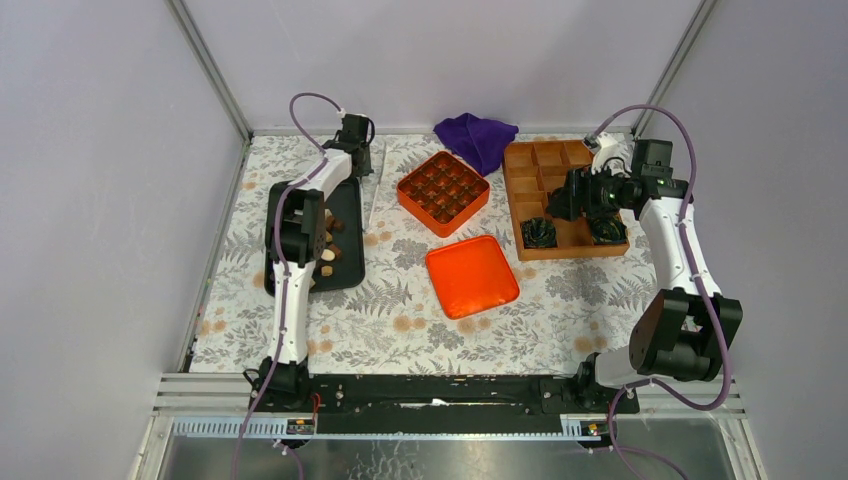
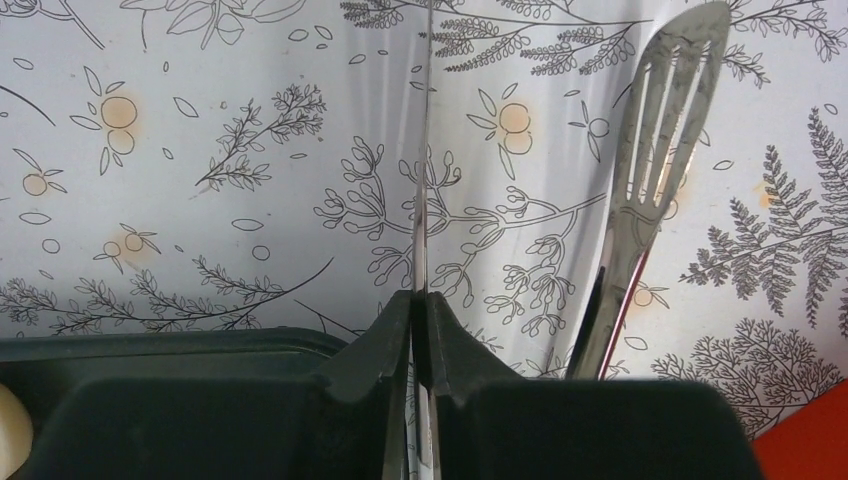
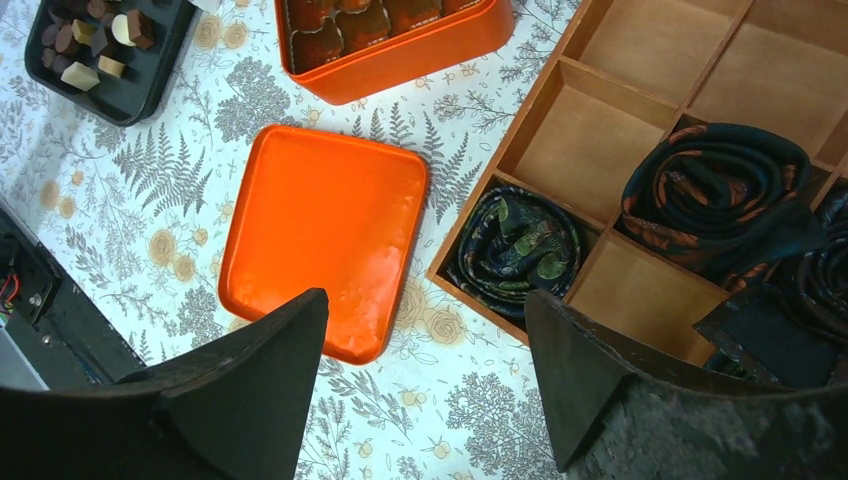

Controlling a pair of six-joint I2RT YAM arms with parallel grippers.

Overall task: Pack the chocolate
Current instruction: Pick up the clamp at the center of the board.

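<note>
The left tool [image 2: 415,330] is pinched shut on one thin leaf of the tongs [image 2: 700,35]. Their long axis points away from the chocolates [image 1: 328,255], which lie in the tray [image 1: 350,205] toward this arm's base. The right tool [image 3: 425,300] gapes wide, well apart.

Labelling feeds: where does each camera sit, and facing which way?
Top external: overhead, behind, looking down; left arm, right arm show.
Left wrist: faces floral tablecloth; left end effector shut on thin metal strip.
Right wrist: looks down past open right end effector at compartmented wooden box.
Top and right wrist share the flat orange lid.
</note>
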